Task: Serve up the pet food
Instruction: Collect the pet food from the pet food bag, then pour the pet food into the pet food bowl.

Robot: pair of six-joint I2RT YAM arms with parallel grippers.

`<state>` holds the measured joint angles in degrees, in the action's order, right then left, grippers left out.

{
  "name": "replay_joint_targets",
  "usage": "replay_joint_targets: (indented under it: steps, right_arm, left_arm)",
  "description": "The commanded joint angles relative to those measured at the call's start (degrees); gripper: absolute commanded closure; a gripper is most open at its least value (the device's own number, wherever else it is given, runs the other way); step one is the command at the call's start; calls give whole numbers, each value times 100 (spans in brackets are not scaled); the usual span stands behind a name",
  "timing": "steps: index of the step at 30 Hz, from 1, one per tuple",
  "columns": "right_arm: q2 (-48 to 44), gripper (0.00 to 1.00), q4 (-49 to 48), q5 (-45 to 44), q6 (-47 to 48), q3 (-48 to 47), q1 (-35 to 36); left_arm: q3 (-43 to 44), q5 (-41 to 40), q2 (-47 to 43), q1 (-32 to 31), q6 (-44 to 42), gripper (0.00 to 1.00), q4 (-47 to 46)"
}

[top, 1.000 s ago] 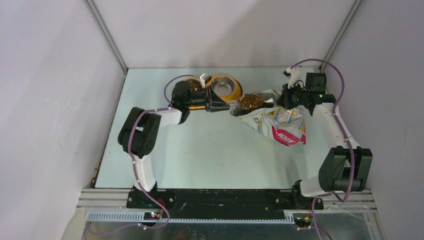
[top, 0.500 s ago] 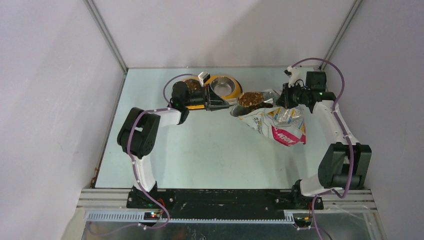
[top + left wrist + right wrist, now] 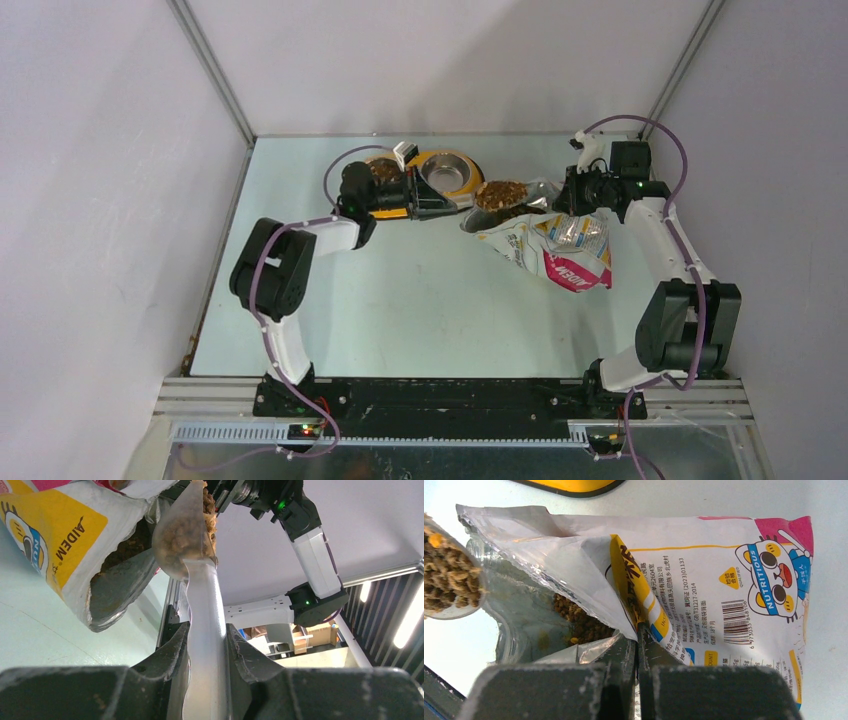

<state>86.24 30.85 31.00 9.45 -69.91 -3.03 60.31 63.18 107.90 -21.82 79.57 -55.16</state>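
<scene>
1. The left tool [image 3: 207,641] grips the handle of the clear scoop [image 3: 186,527], with its jaws partly apart and the handle wedged between them. The right tool [image 3: 638,647] is pinched fully closed on the upper lip of the foil bag [image 3: 704,575], holding the mouth open.
2. The pet food [image 3: 500,192] is heaped in the scoop, just outside the bag's mouth and above the worktop [image 3: 400,300]. More kibble lies inside the bag.
3. The step in hand looks like carrying this load to the yellow double bowl [image 3: 465,188] beyond the left tool.
   - The heap stands above the scoop's rim, so the scoop should travel level and slowly.
   - It should clear the foil lip before swinging across.
4. The bowl's left cup [image 3: 385,172] appears to hold kibble already, and the steel cup [image 3: 447,172] looks empty. Tipping should begin only once the scoop is over a cup, with a gradual roll of the wrist so pellets do not bounce out.
5. The right tool's pinch is best left alone, as a slack bag could spill.
6. Writing on the bag:
   - "AIDEM" on a yellow panel
   - "NUTRITIOUS" on the cartoon cat's headband
   - "QUALIFIED" on a yellow badge
   - "GB/T31217-2014" among Chinese print beside a barcode
</scene>
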Motion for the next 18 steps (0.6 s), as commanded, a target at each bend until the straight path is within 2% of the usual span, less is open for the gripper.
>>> replay_joint_targets:
  steps: [1,18]
  right_arm:
    - [150,100,306,-757,45,-94,-179]
    - [174,100,313,-774,55,-93,-215]
  left_arm:
    - [-27,-57,-432,42,-25,100,-231]
    - [240,-142,-554,345,-451,100,380]
